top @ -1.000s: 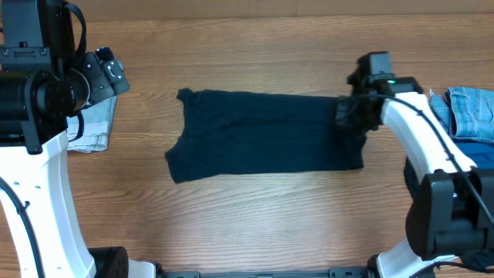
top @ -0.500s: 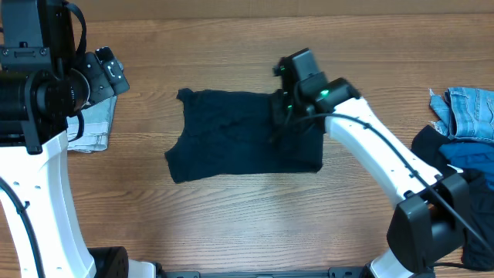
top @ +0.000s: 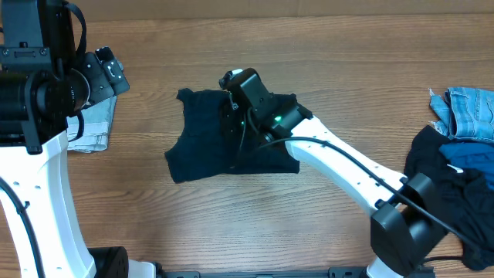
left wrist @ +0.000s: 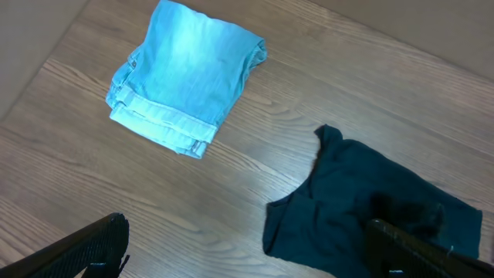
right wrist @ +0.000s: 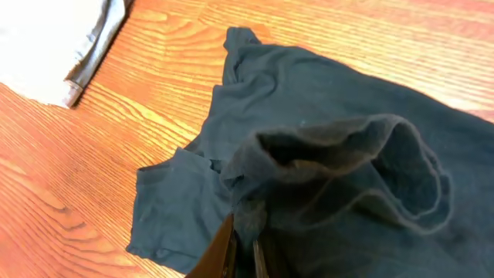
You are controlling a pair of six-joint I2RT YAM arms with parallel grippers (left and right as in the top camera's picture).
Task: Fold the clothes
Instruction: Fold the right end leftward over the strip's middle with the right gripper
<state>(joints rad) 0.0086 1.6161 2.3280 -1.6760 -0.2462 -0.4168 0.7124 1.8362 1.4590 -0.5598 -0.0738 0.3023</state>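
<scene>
A dark navy garment lies mid-table, its right part lifted and doubled over to the left. My right gripper is shut on a bunched edge of it above the garment's middle. In the right wrist view the fingertips pinch a gathered fold of the dark fabric, which hangs in a loop over the flat lower layer. My left gripper hovers at the far left, open and holding nothing. Its wide-apart fingers frame bare wood and the garment's corner.
A folded light-blue denim piece lies by the left arm. At the right edge sits a heap of unfolded clothes, with light denim above dark fabric. The right arm stretches diagonally across the table's middle.
My right gripper has swept from the garment's right end leftward, dragging that edge over the rest so the garment looks much shorter. The left arm has not moved.
</scene>
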